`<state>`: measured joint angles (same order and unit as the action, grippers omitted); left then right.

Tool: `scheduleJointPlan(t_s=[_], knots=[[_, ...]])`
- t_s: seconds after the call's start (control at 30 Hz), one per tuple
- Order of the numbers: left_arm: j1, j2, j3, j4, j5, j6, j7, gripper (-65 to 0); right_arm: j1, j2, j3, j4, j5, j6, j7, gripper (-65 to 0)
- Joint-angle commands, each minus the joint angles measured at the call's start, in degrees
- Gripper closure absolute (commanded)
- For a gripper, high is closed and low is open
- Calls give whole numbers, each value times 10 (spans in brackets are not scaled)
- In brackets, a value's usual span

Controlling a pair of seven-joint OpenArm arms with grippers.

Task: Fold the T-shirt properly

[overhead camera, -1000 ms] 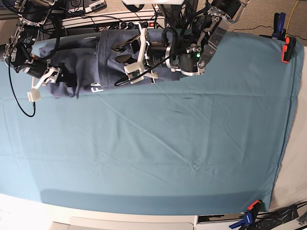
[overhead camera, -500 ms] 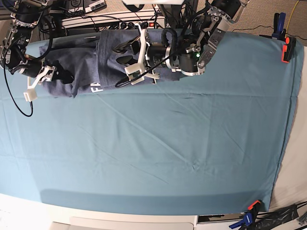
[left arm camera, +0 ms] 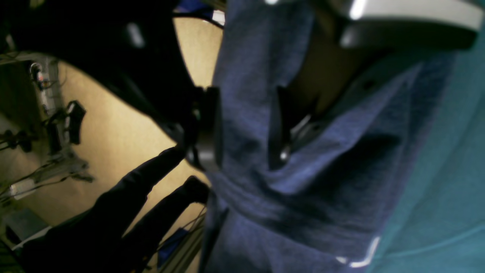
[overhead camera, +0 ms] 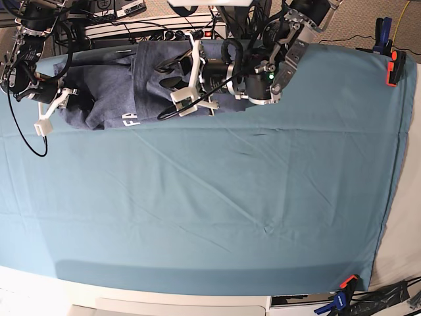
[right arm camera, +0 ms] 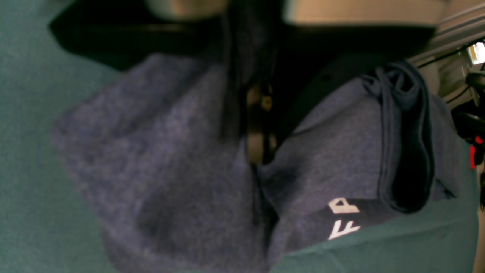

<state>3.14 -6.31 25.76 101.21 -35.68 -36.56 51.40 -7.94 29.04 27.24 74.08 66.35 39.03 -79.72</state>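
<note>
Here, T-shirt (overhead camera: 125, 92) bunched — both grippers in cloth

Teal cloth (overhead camera: 217, 210) covers the worktop under even light.
Orange and blue clamps (overhead camera: 393, 66) pin its corners; cables (overhead camera: 131, 29) crowd the far edge above beige floor (left arm camera: 113, 125).

Both arms are mostly black with silver joint housings. The left arm (overhead camera: 263, 72) has a tiny green light lit, and its gripper (overhead camera: 187, 82) has black fingers. The right arm (overhead camera: 29, 62) trails a thin black cable, same black fingers (overhead camera: 46, 118).
</note>
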Motion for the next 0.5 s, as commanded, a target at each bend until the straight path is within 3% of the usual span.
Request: scheduleJointPlan(t_s=[0.0,0.2,0.33,0.47], knots=[[-10,4,-14,10,-9,-3,-7,-219,3,13,2,5,13,0,-3,0],[-12,-4,-112,11,-59,7,18,-219,3,13,2,8,83,0,-3,0],[-12,-41,-177,11,-70,7,18,-220,-4,13,2,36,149,0,-3,0],[-12,-87,-255,11,-102,7,26,-219,-38,13,2,118,158,1,-3,0]])
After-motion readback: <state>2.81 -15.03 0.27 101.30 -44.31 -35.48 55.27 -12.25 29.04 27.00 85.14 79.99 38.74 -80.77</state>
